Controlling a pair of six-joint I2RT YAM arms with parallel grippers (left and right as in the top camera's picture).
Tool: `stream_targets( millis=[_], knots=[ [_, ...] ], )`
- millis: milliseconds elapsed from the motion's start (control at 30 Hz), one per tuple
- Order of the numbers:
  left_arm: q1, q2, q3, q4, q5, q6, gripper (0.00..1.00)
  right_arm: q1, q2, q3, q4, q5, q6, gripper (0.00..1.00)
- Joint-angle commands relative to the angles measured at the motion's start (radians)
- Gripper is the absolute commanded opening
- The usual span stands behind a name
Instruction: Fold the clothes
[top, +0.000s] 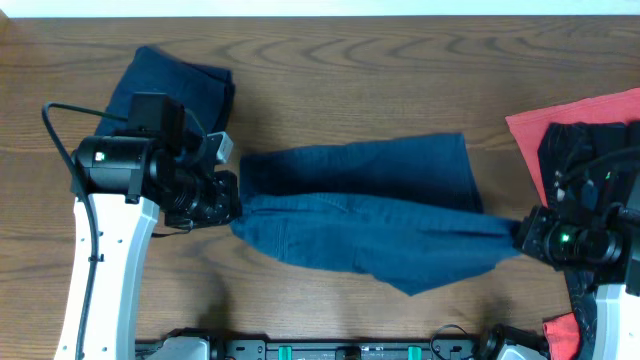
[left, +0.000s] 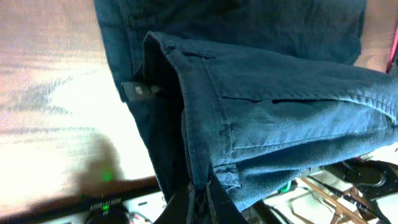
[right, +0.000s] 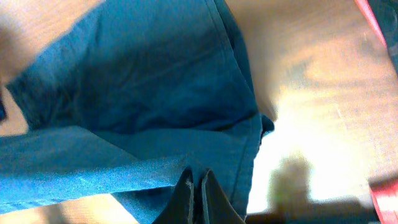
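Blue denim jeans (top: 370, 205) are stretched across the middle of the table between my two grippers. My left gripper (top: 232, 205) is shut on the waistband end; the left wrist view shows its fingers (left: 200, 199) pinching the seam of the jeans (left: 267, 118). My right gripper (top: 522, 235) is shut on the leg-hem end; the right wrist view shows its fingers (right: 198, 186) clamped on the blue cloth (right: 143, 99). One half of the jeans lies flat on the table and the other half is lifted over it. A folded navy bundle (top: 175, 85) lies at the far left.
A red cloth (top: 580, 115) with dark garments (top: 590, 150) piled on it sits at the right edge. More red cloth (top: 562, 335) shows at the lower right. The arm bases and a rail with cables run along the front edge.
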Motion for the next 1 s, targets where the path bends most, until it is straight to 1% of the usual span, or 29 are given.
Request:
stream_targets(
  millis=[0, 67, 133, 233, 300, 367, 433, 500, 633, 800, 867, 967],
  knots=[
    [0.006, -0.005, 0.0, -0.037, -0.052, 0.003, 0.07, -0.009, -0.027, 0.008, -0.024, 0.079, -0.036, 0.01],
    [0.006, -0.005, 0.0, -0.045, -0.047, 0.003, 0.06, -0.009, -0.047, 0.008, -0.009, 0.073, -0.035, 0.01],
    [0.006, -0.005, 0.0, -0.016, -0.043, 0.003, 0.06, -0.009, -0.068, 0.013, 0.046, 0.048, -0.035, 0.01],
    [0.006, -0.005, 0.001, 0.093, -0.017, 0.003, 0.06, -0.009, -0.081, 0.014, 0.193, 0.034, 0.01, 0.01],
    [0.006, -0.005, 0.011, 0.188, 0.054, 0.003, 0.06, -0.009, -0.079, 0.014, 0.304, -0.023, 0.08, 0.01],
    [0.006, -0.005, 0.048, 0.248, 0.106, 0.003, 0.06, -0.009, -0.079, 0.015, 0.433, -0.101, 0.111, 0.01],
    [0.005, -0.006, 0.115, 0.259, 0.122, 0.003, 0.06, -0.009, -0.079, 0.035, 0.535, -0.141, 0.155, 0.01],
    [0.003, -0.013, 0.198, 0.25, 0.122, 0.008, 0.06, -0.009, -0.079, 0.079, 0.566, -0.143, 0.18, 0.01],
    [0.003, -0.059, 0.365, 0.216, 0.122, 0.062, 0.06, -0.009, -0.079, 0.249, 0.54, -0.135, 0.178, 0.01],
    [0.003, -0.158, 0.546, 0.205, 0.119, 0.085, 0.06, -0.009, -0.078, 0.524, 0.412, -0.072, 0.176, 0.01],
    [0.003, -0.205, 0.62, 0.204, 0.084, 0.085, 0.06, -0.009, -0.078, 0.632, 0.351, -0.032, 0.176, 0.01],
    [0.003, -0.262, 0.71, 0.205, 0.003, 0.085, 0.06, -0.009, -0.078, 0.741, 0.299, 0.016, 0.177, 0.01]
  ],
)
